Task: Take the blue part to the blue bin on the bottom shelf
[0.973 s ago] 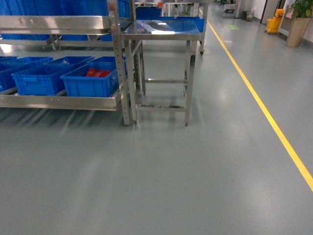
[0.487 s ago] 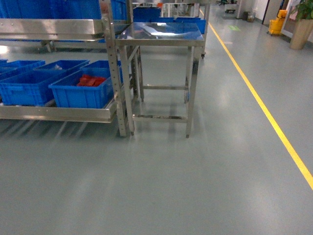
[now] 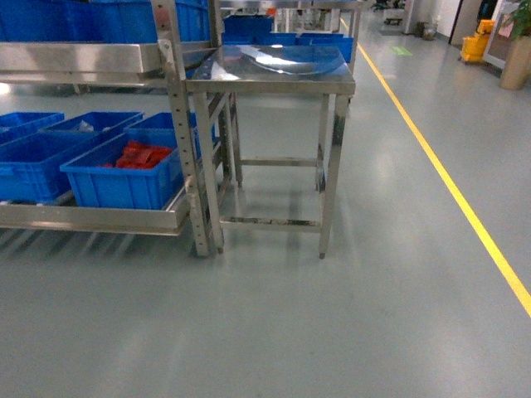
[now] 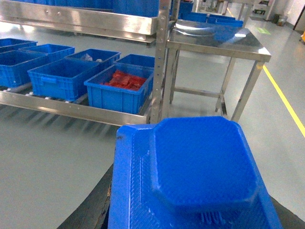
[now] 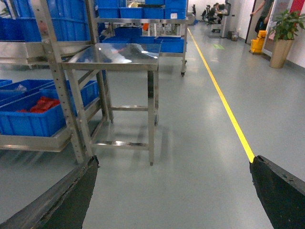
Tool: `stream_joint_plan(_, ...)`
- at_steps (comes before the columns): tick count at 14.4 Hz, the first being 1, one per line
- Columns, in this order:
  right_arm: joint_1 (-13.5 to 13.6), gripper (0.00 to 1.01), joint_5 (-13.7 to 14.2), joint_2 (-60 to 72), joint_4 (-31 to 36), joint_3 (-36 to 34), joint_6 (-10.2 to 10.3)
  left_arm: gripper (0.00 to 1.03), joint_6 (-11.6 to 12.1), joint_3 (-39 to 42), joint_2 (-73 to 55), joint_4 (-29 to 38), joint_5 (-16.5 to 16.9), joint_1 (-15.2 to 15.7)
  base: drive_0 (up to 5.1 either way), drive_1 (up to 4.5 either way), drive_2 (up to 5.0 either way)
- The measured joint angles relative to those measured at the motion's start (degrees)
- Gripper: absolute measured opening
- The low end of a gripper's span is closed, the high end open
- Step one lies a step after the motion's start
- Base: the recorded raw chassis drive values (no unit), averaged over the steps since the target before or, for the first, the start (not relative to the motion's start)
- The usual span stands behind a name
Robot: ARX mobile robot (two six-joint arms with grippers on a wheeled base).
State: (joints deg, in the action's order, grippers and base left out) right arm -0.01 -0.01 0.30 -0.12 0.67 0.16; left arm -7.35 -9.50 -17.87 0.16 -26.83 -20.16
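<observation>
Head view: grey floor [image 3: 332, 315], steel table [image 3: 274, 70]; left gripper [image 4: 190, 210] clasps blue part [image 4: 200, 162], right gripper [image 5: 171, 191] spread wide.

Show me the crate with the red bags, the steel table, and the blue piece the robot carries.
crate with red bags [image 3: 124, 184], head view, its front wall.
steel table [image 3: 274, 70], head view, its shiny top.
blue part [image 4: 200, 162], left wrist view, its flat upper face.

Bright overhead light, steel glare, sharp
</observation>
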Motion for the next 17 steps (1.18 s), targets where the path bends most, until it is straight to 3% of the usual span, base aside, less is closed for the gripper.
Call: stream_joint_plan(17, 0.00, 0.98, 0.00, 0.00, -0.26, 0.00, 0.00, 0.44, 0.00, 0.00, -0.04, -0.24, 0.02, 0.00, 0.0, 4.34, -4.3)
